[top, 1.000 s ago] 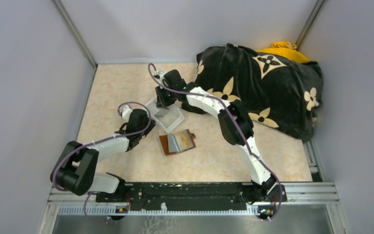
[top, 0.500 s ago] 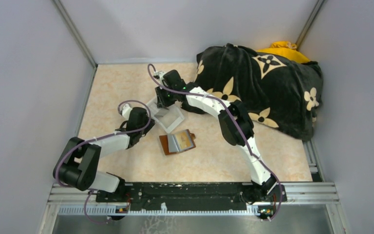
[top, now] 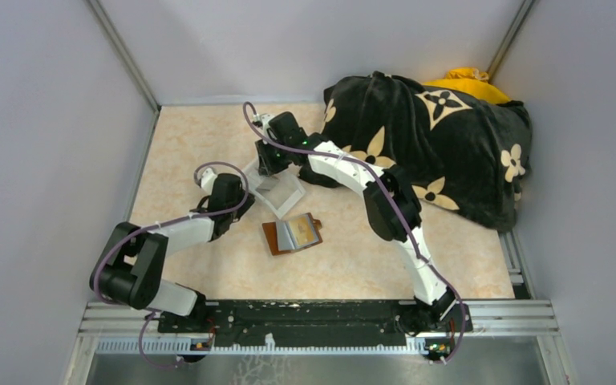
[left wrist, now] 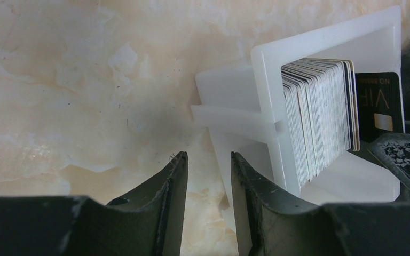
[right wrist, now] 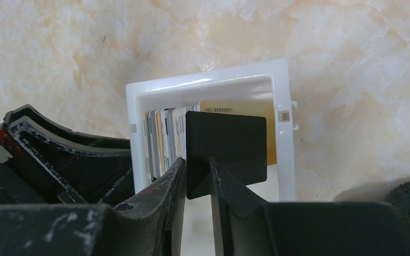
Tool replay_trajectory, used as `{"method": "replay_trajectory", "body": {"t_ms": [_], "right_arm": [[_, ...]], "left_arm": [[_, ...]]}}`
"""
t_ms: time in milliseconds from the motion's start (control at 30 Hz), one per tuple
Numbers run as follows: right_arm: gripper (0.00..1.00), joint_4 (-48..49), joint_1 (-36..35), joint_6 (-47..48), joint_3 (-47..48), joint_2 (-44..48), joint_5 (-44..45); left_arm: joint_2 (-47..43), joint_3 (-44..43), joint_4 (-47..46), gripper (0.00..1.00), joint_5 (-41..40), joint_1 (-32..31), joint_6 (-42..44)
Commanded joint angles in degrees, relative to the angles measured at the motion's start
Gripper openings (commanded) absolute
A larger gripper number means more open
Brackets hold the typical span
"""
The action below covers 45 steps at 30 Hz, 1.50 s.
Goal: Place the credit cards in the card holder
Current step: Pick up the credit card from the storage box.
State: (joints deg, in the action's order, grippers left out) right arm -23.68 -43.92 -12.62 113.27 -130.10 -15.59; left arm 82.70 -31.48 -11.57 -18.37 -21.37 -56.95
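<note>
Right gripper (right wrist: 196, 166) reached down over the clear tray (right wrist: 208, 84) at mid-table, jaws closing on the lower edge of one black card (right wrist: 226, 138). The card stood upright, at the open end of the stack of credit cards (right wrist: 165, 136) and apart from it, just in front of a gold card (right wrist: 235, 109). Taking it by an edge probably served to lift one card free without dragging its neighbours. Left gripper (left wrist: 208, 157) sat low on the table (top: 200, 144) at the tray's opposite side, jaws partly apart and empty, with table showing in the gap and the tray's edge just at one finger. Judged a brace to stop the tray sliding or tipping; contact could not be confirmed. Card holder (top: 293, 234) lay open and flat, nearer the arm bases than the tray and near it, with cards already showing inside, presumably left spread for a short carry and easy insertion. Remaining cards stood on edge, packed in the tray.
</note>
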Motion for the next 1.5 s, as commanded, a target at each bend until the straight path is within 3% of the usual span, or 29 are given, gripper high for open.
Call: {"method": "replay_trajectory", "body": {"t_ms": [0, 200, 500, 967, 1167, 1300, 1467], "right_arm": [[0.22, 0.76, -1.18, 0.3, 0.82, 4.82, -0.36], [0.16, 0.1, -1.22, 1.48, 0.46, 5.37, 1.43], [0.0, 2.15, -3.64, 8.0, -5.22, 9.92, 16.18], [0.0, 10.78, -6.51, 13.24, -20.74, 25.19, 29.21], [0.0, 6.3, -6.64, 11.14, -25.69, 34.59, 28.29], [0.0, 1.89, -6.49, 8.07, -29.62, 41.33, 25.0], [0.0, 2.07, -3.12, 1.22, -40.07, 50.58, 14.95]], "left_arm": [[0.9, -2.39, -2.03, 0.42, 1.09, 0.45, 0.67], [1.02, -2.79, -1.96, 0.43, 1.22, 0.62, 0.79], [-0.17, -3.21, -1.57, 0.44, 1.8, 0.72, 1.51], [1.77, -10.59, -0.26, 0.51, 5.06, 1.3, 13.17], [-6.61, -8.48, 2.7, 0.56, 8.58, 1.24, 16.99], [-15.4, -4.8, 1.21, 0.57, 16.57, 1.29, 20.22], [-26.43, 6.63, -11.61, 0.59, 30.55, 1.25, 22.43]]}}
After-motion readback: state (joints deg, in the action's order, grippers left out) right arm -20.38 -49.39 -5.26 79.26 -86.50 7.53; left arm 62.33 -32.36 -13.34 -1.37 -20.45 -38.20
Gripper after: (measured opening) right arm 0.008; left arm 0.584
